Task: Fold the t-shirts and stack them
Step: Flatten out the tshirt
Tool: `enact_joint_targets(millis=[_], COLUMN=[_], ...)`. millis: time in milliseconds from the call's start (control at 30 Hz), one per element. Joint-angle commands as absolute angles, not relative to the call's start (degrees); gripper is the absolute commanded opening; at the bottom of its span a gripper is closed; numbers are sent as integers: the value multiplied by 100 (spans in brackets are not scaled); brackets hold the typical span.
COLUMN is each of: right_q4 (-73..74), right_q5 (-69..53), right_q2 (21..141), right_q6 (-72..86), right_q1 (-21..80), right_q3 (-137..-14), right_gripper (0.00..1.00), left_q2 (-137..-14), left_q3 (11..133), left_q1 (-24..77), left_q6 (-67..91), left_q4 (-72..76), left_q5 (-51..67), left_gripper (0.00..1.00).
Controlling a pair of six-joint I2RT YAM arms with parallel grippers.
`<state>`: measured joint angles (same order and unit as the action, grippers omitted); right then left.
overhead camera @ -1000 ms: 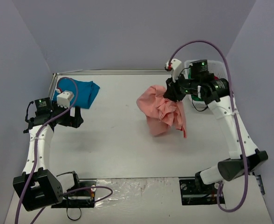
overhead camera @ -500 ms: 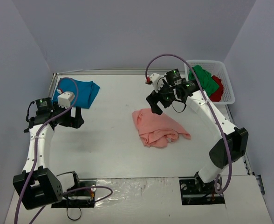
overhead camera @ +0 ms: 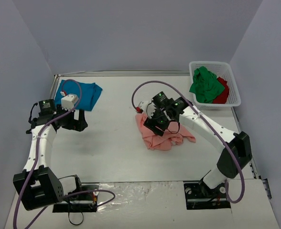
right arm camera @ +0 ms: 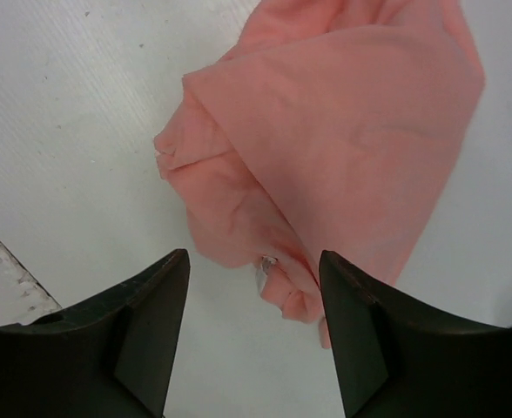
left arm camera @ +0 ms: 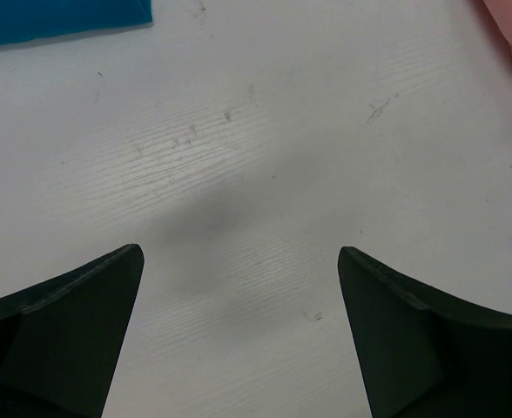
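Right wrist view: your right gripper (right arm camera: 254, 261) stands with fingers parted over the crumpled salmon-pink t-shirt (right arm camera: 343, 148) at mid-table (overhead camera: 112, 143), well clear of the cloth; your left gripper (left arm camera: 239, 252) hangs spread wide above bare tabletop; the teal-blue t-shirt (overhead camera: 85, 93) lies far left.
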<state>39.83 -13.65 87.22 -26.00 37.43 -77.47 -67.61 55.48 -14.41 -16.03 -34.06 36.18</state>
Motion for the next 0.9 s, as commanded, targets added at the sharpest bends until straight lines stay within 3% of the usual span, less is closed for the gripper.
enact_joint_targets(millis=[0,100,400,833,867], right_q4=[4148,4131,4122,3885,3885], right_q5=[-1054,-1055,-1037,-404,-335], right_q2=[9105,9412,10256,11021,11056], right_q6=[-2646,-2672,-2698,-2566,-2566], right_q1=[4069,4359,4860,4913,4913], right_q3=[-7717,-7752,-7796,-8165,-8191], right_gripper=[55,50,50,57,51], left_q2=[-6750,-6732,-6750,-6803,-6811], left_q3=[5686,5652,5660,5651,5651], left_q1=[-1441,-1476,-1591,-1591,-1591], left_q6=[-1643,-1670,-1679,-1714,-1714], left_q4=[-3419,-3410,-3428,-3437,-3437], left_q5=[3621,3568,3586,3665,3674], left_gripper=[94,94,94,94,94])
